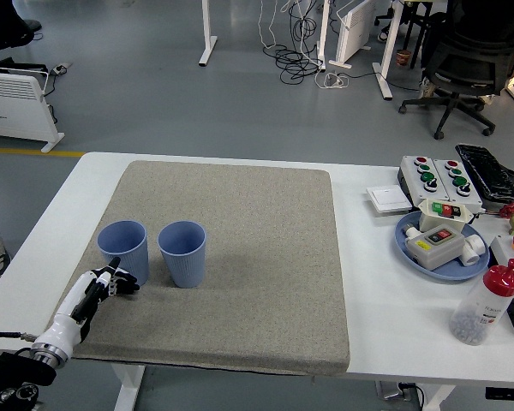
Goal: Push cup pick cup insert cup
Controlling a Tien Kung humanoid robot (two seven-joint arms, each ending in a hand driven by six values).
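Observation:
Two light blue ribbed cups stand upright on the grey mat [240, 248]. The left cup [123, 252] is close beside the right cup [182, 253], with a narrow gap between them. My left hand [113, 282] comes in from the lower left corner and its curled fingers touch the left cup's base on its near-left side. It holds nothing. My right arm is out of view.
At the right end of the white table are a blue plate [444, 253] with white plastic bottles, button boxes [441, 178], a red-capped bottle [486, 304] and a white square switch [389, 199]. The mat's near edge hangs slightly over the table's front edge.

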